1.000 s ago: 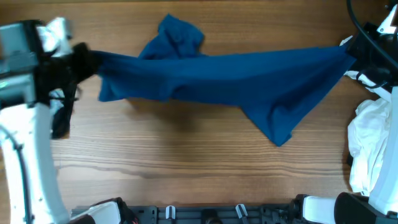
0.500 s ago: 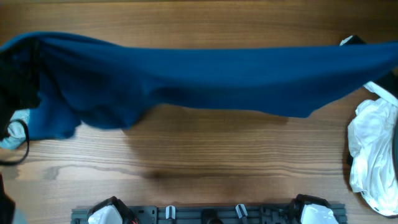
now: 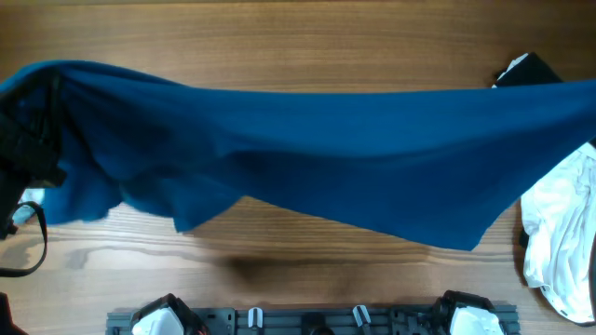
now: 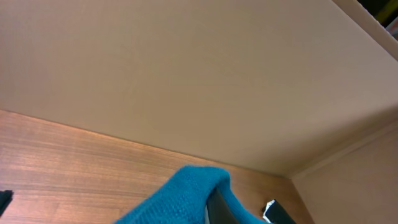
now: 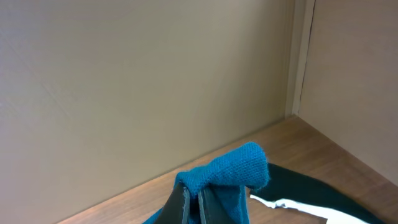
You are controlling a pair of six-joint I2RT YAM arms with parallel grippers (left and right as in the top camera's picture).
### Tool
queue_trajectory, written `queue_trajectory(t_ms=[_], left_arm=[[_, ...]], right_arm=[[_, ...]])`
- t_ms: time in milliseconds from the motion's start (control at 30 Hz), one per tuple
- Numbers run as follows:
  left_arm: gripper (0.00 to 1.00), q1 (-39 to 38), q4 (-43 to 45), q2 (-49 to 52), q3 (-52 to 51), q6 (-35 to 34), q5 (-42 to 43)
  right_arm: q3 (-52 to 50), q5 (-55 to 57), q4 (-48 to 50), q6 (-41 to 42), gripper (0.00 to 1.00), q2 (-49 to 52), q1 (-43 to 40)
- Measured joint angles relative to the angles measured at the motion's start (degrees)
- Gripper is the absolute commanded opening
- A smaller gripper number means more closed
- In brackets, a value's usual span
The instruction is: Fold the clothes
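Note:
A blue knitted garment hangs stretched across the whole overhead view, held up high between both arms. My left gripper is a dark shape at its left end. In the left wrist view the left gripper is shut on a fold of the blue cloth. In the right wrist view my right gripper is shut on another bunched corner of the cloth. The right gripper is past the right edge of the overhead view. The garment's lower edge sags lowest at the right.
A heap of white clothing lies at the table's right edge. A black item with a white label lies at the back right and also shows in the right wrist view. The wooden table shows below the garment.
Both arms have lifted the blue garment off the table and pulled it wide. It now spans the whole overhead view, and its lower edge has dropped further at the right.

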Motion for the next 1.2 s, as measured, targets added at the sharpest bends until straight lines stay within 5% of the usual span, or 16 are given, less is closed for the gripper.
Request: queue_trajectory(t_ms=[400,567,700,833,967,1100,1200], left_arm=[[0.04,-2.2,-0.4,3.7,0.0,-0.1,0.0],[0.04,-9.3,-1.4,12.2,0.0,0.3,-4.0],[0.04,-16.0,0.9,22.4,0.0,1.6,-11.3],[0.04,-19.7,12.3,37.3,0.2,3.0,-17.0],[0.04,-19.7,36.4,48.3,3.3,0.5,-18.5],[0.04,-17.6,46.1,48.2,15.1,-7.7,-16.9],[0.04,-15.4,36.3,45.6,21.4,-9.0,-13.1]], right_arm=[[0.3,-1.0,-3.8,-0.6,0.04,3.6,-0.1],[0.4,-5.8,-8.1,-4.0,0.04,13.2,-0.1],[0.4,-9.3,-2.6,-6.8,0.04,24.7,-0.1],[0.2,-13.2,17.3,-7.7,0.04,38.5,-0.1],[0.9,-14.4,36.4,-4.0,0.04,41.9,0.1],[10.9,-14.1,35.3,-2.4,0.04,41.2,0.2],[12.9,-13.1,27.0,-3.5,0.04,39.8,0.2]])
